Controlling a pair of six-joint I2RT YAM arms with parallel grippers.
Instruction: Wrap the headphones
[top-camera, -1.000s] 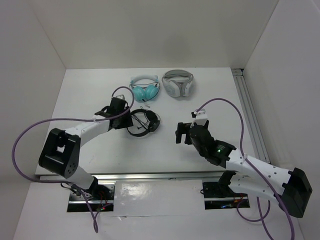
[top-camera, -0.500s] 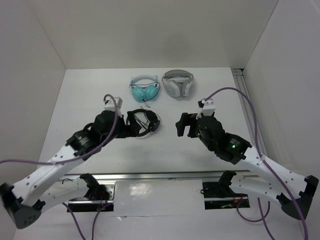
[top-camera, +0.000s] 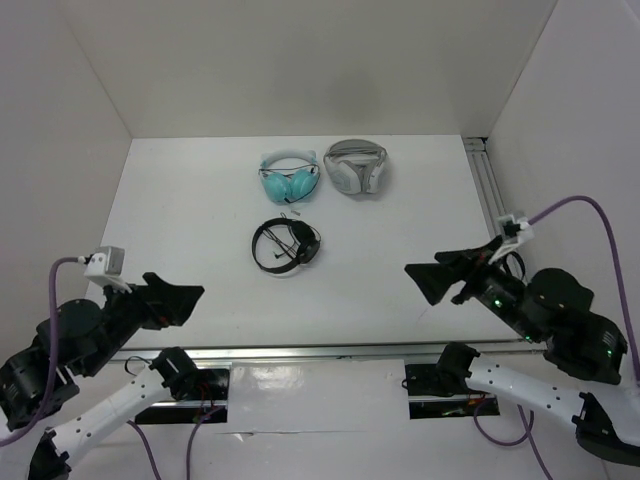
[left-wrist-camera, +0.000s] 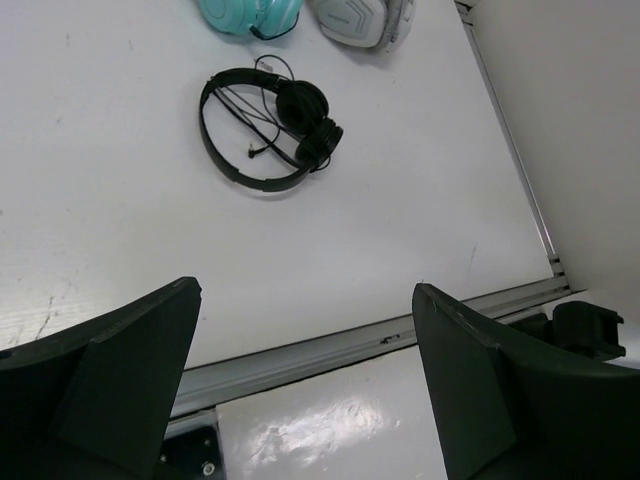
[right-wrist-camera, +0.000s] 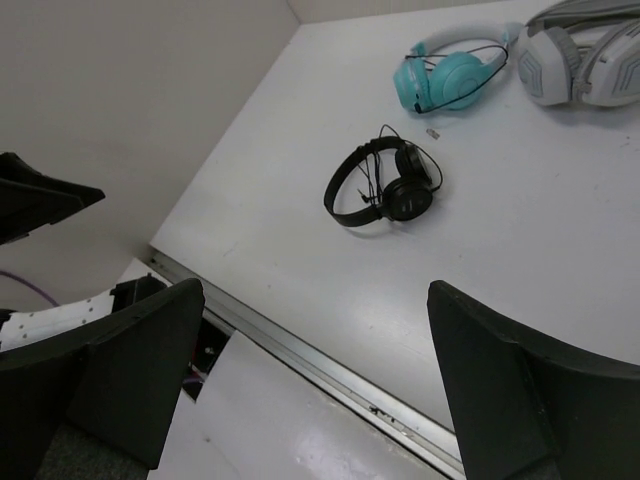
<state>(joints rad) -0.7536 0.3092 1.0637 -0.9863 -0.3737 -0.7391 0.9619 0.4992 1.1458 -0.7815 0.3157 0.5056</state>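
Note:
The black headphones (top-camera: 287, 245) lie flat in the middle of the white table, touched by neither gripper. Their thin cable is gathered loosely inside the headband (left-wrist-camera: 245, 170), next to the two round ear pads (left-wrist-camera: 310, 115). My left gripper (top-camera: 185, 298) hangs open and empty over the near left edge, far from them. Open and empty too, my right gripper (top-camera: 420, 280) hovers over the near right edge. In the left wrist view the headphones (left-wrist-camera: 268, 125) sit well beyond the left gripper (left-wrist-camera: 305, 290). From the right wrist, the headphones (right-wrist-camera: 385, 185) lie far ahead of the right gripper (right-wrist-camera: 315, 290).
Teal headphones (top-camera: 290, 180) and white-and-grey headphones (top-camera: 357, 167) lie at the back of the table. A metal rail (top-camera: 320, 350) runs along the near edge and another (top-camera: 495, 210) along the right side. White walls enclose the table.
Both arms have pulled back from the headphones to the near edge and risen. The left gripper, which was at the headband, has opened and let go. The headphones stayed put.

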